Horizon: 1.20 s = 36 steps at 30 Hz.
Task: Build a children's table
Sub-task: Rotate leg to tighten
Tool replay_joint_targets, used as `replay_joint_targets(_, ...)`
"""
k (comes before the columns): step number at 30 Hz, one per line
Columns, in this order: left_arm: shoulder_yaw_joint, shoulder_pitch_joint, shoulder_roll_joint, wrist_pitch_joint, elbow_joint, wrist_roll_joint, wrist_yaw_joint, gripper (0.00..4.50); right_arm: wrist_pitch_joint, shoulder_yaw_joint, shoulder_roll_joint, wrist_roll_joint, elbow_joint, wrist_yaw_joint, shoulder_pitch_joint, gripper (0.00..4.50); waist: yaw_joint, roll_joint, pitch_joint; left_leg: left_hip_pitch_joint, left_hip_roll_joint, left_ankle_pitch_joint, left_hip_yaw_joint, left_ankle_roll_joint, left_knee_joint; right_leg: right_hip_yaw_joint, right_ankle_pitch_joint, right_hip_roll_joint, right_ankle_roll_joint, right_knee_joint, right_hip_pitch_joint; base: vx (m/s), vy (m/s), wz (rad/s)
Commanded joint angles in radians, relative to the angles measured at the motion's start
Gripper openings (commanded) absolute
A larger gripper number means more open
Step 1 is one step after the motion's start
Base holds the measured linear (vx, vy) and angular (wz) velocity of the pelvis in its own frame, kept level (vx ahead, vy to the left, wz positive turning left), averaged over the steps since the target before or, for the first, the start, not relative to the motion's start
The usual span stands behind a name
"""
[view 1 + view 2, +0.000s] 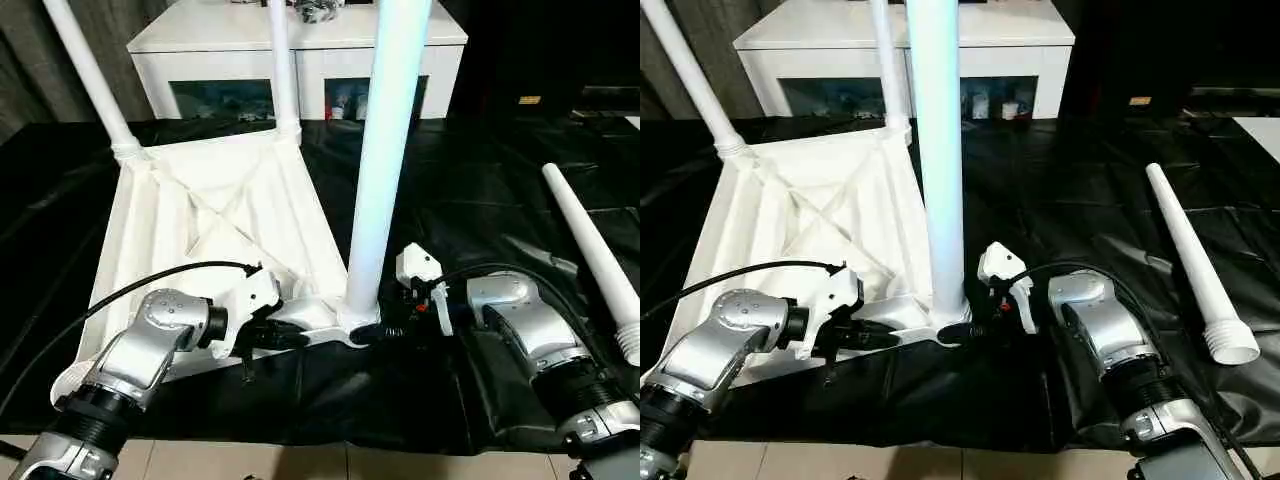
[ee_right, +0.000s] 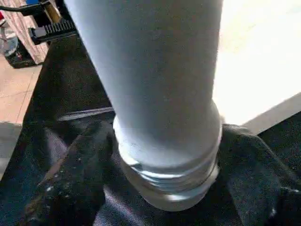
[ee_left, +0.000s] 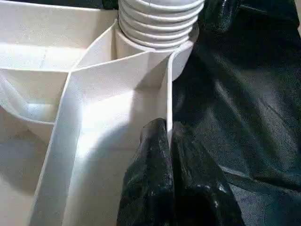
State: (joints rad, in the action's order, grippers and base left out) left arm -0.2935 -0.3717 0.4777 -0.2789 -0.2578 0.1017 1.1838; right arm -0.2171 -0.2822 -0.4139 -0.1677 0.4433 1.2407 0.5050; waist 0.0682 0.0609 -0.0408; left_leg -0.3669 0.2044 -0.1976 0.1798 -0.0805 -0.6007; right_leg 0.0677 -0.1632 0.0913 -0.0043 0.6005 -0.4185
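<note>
The tabletop (image 1: 215, 225) lies underside up on the black sheet (image 1: 470, 190). Three legs stand in its corner sockets: far left (image 1: 88, 75), far right (image 1: 283, 70) and near right (image 1: 385, 160). The fourth leg (image 1: 597, 255) lies loose on the sheet at the right, well apart.

Step in hand, by judgement: seating the near-right leg.

- The left gripper (image 1: 285, 338) is pinched together on the tabletop's near rim, just left of that socket. Keep this clamp steady so the top cannot turn.
- The right gripper (image 1: 395, 328) sits at the leg's base. Its fingers flank the thread, though contact cannot be told.
- Keep the leg upright while turning.

The near-left socket appears empty. The cabinet (image 1: 300, 50) behind holds small items behind glass.
</note>
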Motion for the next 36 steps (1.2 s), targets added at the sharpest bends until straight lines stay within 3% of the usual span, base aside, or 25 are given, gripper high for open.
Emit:
replay_joint_targets(1, -0.004, -0.008, -0.015, 0.015, 0.034, 0.028, 0.007, 0.00, -0.010, -0.015, 0.012, -0.019, -0.035, 0.031, -0.016, 3.13, 0.000, -0.014, 0.064, 0.005, 0.020, -0.157, 0.001, 0.082, 0.068, -0.035, -0.170, 0.039, -0.254, -0.055, 0.058, 0.000, 0.000, 0.00)
replay_joint_targets(8, -0.007, -0.010, -0.016, 0.018, 0.028, 0.021, 0.007, 0.00, -0.007, -0.017, 0.025, -0.015, -0.031, 0.023, -0.021, 2.76, 0.001, -0.014, 0.065, 0.005, 0.019, -0.161, 0.000, 0.076, 0.068, -0.035, -0.171, 0.039, -0.253, -0.054, 0.059, 0.000, 0.000, 0.00)
replay_joint_targets(11, -0.008, -0.020, -0.032, 0.024, 0.003, -0.006, -0.035, 0.00, 0.031, 0.007, 0.075, 0.026, 0.023, -0.115, -0.012, 2.74, -0.002, -0.016, 0.064, 0.002, 0.019, -0.156, 0.000, 0.071, 0.068, -0.036, -0.173, 0.041, -0.249, -0.055, 0.059, 0.000, 0.000, 0.00)
replay_joint_targets(12, -0.002, -0.038, -0.056, 0.023, -0.032, -0.033, -0.099, 0.00, 0.047, 0.027, 0.118, 0.060, 0.084, -0.244, 0.005, 2.74, -0.007, -0.015, 0.062, 0.002, 0.017, -0.172, -0.001, 0.063, 0.071, -0.036, -0.201, 0.041, -0.242, -0.059, 0.056, 0.000, 0.000, 0.00)
replay_joint_targets(13, -0.002, -0.040, -0.058, 0.023, -0.034, -0.035, -0.104, 0.00, 0.048, 0.028, 0.121, 0.063, 0.088, -0.253, 0.006, 2.72, -0.011, -0.014, 0.056, 0.003, 0.016, -0.195, 0.000, 0.052, 0.074, -0.035, -0.245, 0.040, -0.235, -0.065, 0.052, 0.000, 0.000, 0.00)
replay_joint_targets(14, 0.001, -0.047, -0.069, 0.021, -0.048, -0.043, -0.129, 0.00, 0.051, 0.035, 0.135, 0.073, 0.108, -0.295, 0.011, 2.72, -0.015, -0.018, 0.057, 0.005, 0.013, -0.232, -0.004, 0.030, 0.076, -0.033, -0.324, 0.044, -0.209, -0.072, 0.059, 0.000, 0.000, 0.00)
replay_joint_targets(15, 0.013, -0.064, -0.098, -0.001, -0.069, -0.044, -0.174, 0.00, 0.045, 0.049, 0.164, 0.079, 0.134, -0.362, 0.018, 2.72, -0.023, -0.017, 0.055, 0.004, 0.014, -0.250, -0.005, 0.017, 0.079, -0.034, -0.364, 0.043, -0.192, -0.075, 0.056, 0.000, 0.000, 0.00)
replay_joint_targets(17, 0.027, -0.088, -0.140, -0.033, -0.093, -0.044, -0.233, 0.00, 0.023, 0.070, 0.203, 0.078, 0.158, -0.442, 0.025, 2.72, -0.030, -0.019, 0.053, 0.012, 0.012, -0.280, -0.006, 0.005, 0.078, -0.034, -0.407, 0.043, -0.178, -0.082, 0.051, 0.000, 0.000, 0.00)
replay_joint_targets(18, 0.044, -0.119, -0.193, -0.068, -0.126, -0.049, -0.316, 0.00, 0.000, 0.091, 0.247, 0.087, 0.189, -0.553, 0.039, 2.71, -0.035, -0.022, 0.054, 0.005, 0.010, -0.264, -0.008, 0.004, 0.080, -0.034, -0.399, 0.044, -0.173, -0.079, 0.059, 0.000, 0.000, 0.00)
replay_joint_targets(21, 0.072, -0.160, -0.265, -0.106, -0.173, -0.050, -0.428, 0.00, -0.017, 0.122, 0.298, 0.098, 0.237, -0.701, 0.064, 2.70, -0.038, -0.019, 0.053, 0.011, 0.007, -0.272, -0.006, 0.005, 0.077, -0.034, -0.444, 0.043, -0.157, -0.088, 0.051, 0.000, 0.000, 0.00)
replay_joint_targets(23, 0.106, -0.211, -0.352, -0.138, -0.234, -0.060, -0.569, 0.00, -0.027, 0.172, 0.360, 0.106, 0.316, -0.878, 0.101, 2.70, -0.038, -0.020, 0.055, 0.015, 0.005, -0.261, -0.004, 0.003, 0.074, -0.035, -0.428, 0.041, -0.162, -0.089, 0.047, 0.000, 0.000, 0.00)
replay_joint_targets(28, 0.098, -0.258, -0.416, -0.126, -0.309, -0.110, -0.682, 0.00, 0.028, 0.201, 0.423, 0.121, 0.425, -1.029, 0.154, 2.69, -0.035, -0.017, 0.063, 0.005, 0.003, -0.215, -0.005, 0.028, 0.073, -0.033, -0.299, 0.039, -0.188, -0.078, 0.056, 0.000, 0.000, 0.00)
replay_joint_targets(32, 0.080, -0.257, -0.415, -0.111, -0.311, -0.125, -0.671, 0.00, 0.076, 0.210, 0.442, 0.110, 0.443, -1.015, 0.167, 2.69, -0.031, -0.017, 0.065, 0.001, 0.005, -0.193, -0.005, 0.052, 0.071, -0.032, -0.247, 0.040, -0.204, -0.073, 0.059, 0.000, 0.000, 0.00)
replay_joint_targets(34, 0.075, -0.244, -0.401, -0.105, -0.292, -0.125, -0.644, 0.00, 0.108, 0.222, 0.448, 0.090, 0.426, -0.944, 0.162, 3.25, -0.031, -0.017, 0.064, 0.001, 0.006, -0.199, -0.005, 0.061, 0.072, -0.031, -0.248, 0.040, -0.208, -0.073, 0.060, 0.000, 0.000, 0.00)
replay_joint_targets(36, 0.065, -0.221, -0.373, -0.095, -0.256, -0.115, -0.590, 0.00, 0.120, 0.217, 0.425, 0.087, 0.404, -0.889, 0.154, 3.41, -0.029, -0.019, 0.066, -0.001, 0.008, -0.195, -0.005, 0.070, 0.071, -0.031, -0.245, 0.042, -0.215, -0.072, 0.060, 0.000, 0.000, 0.00)
